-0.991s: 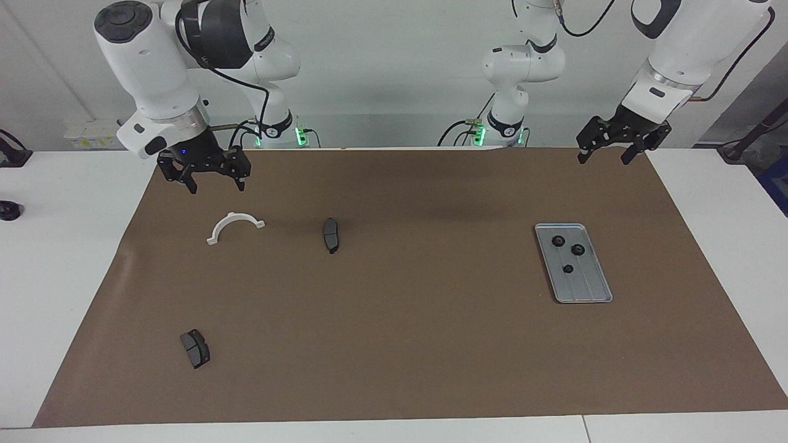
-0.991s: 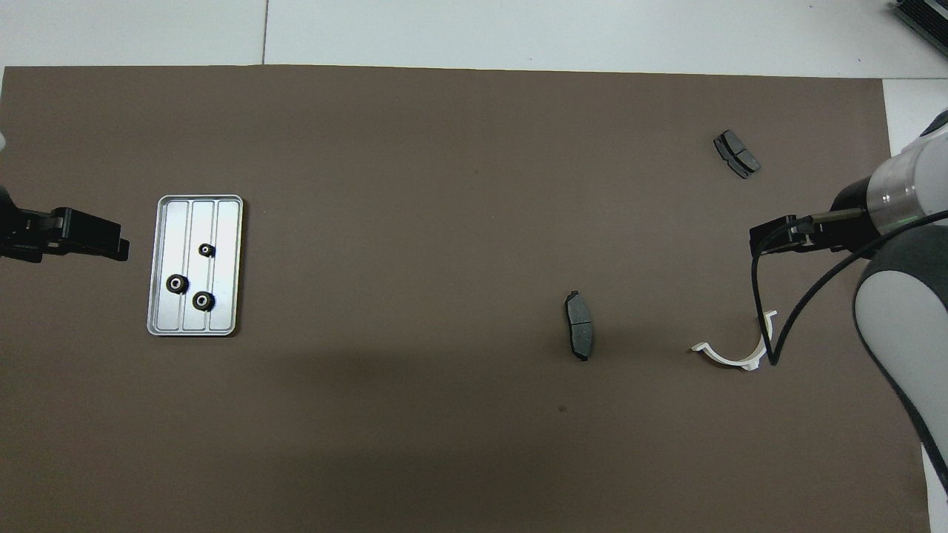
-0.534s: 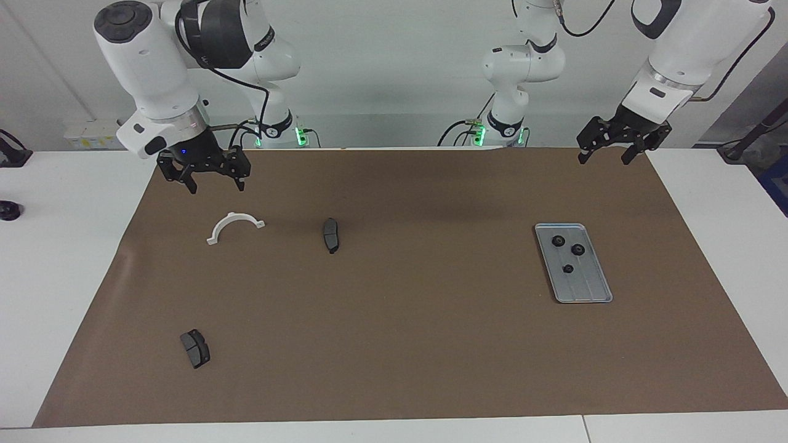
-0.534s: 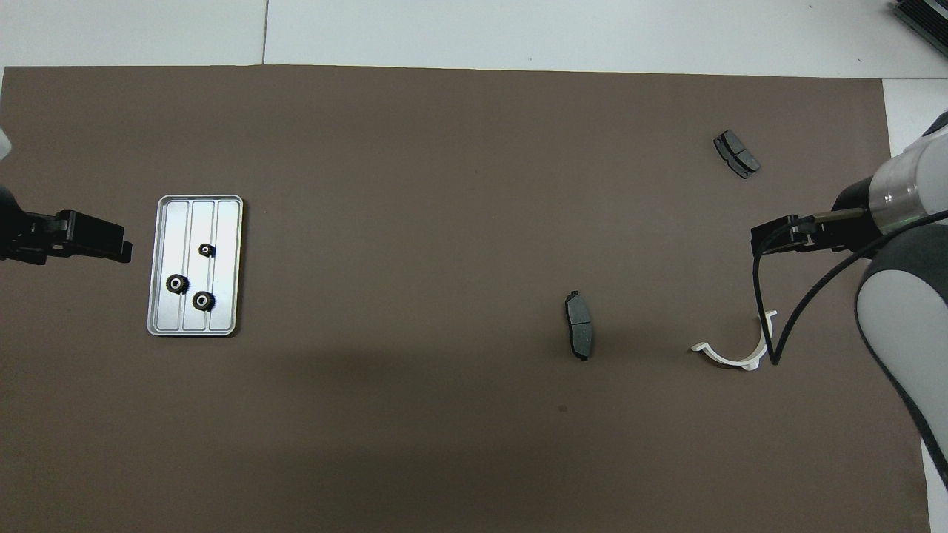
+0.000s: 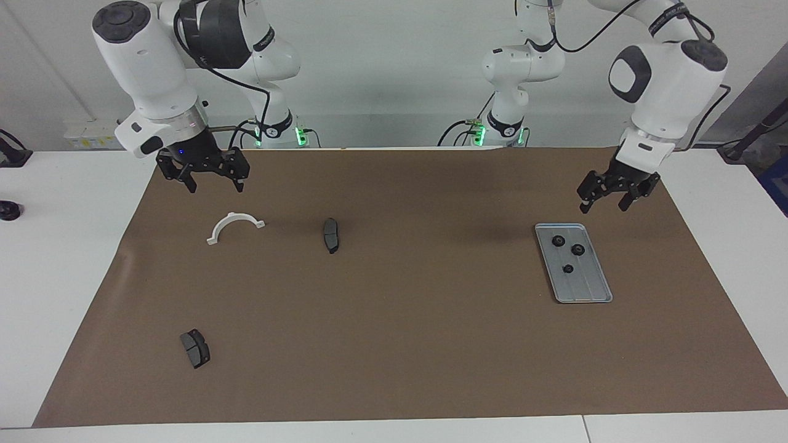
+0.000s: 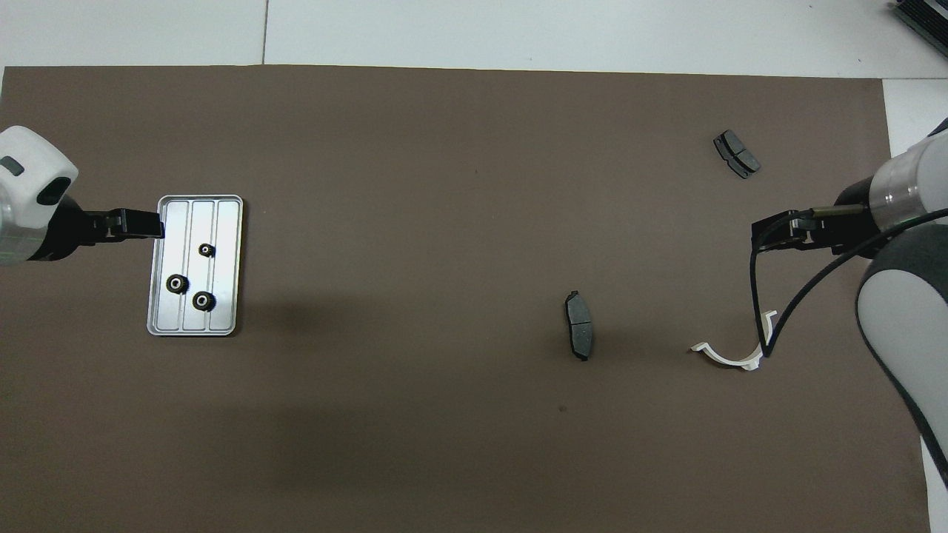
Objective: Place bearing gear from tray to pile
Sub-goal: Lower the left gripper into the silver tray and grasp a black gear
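Note:
A silver-grey tray (image 5: pixel 589 288) (image 6: pixel 224 222) lies on the brown mat toward the left arm's end. Three small black bearing gears sit in it: one (image 5: pixel 558 240) (image 6: pixel 203 300), a second (image 5: pixel 577 249) (image 6: pixel 176 283) and a third (image 5: pixel 568 269) (image 6: pixel 207 251). My left gripper (image 5: pixel 604 208) (image 6: pixel 152 224) hangs open and empty in the air, over the tray's rim toward the left arm's end. My right gripper (image 5: pixel 216 187) (image 6: pixel 758 235) waits open and empty above the mat near the white bracket. No pile is in view outside the tray.
A white half-ring bracket (image 5: pixel 234 226) (image 6: pixel 729 358) lies toward the right arm's end. One dark brake pad (image 5: pixel 331 235) (image 6: pixel 580 335) lies mid-mat; another (image 5: pixel 195 348) (image 6: pixel 736 154) lies farther from the robots. White tabletop borders the mat.
The left arm has swung down and over toward the tray, bringing its open gripper to the tray's rim. The right gripper has barely moved. The gears have not shifted.

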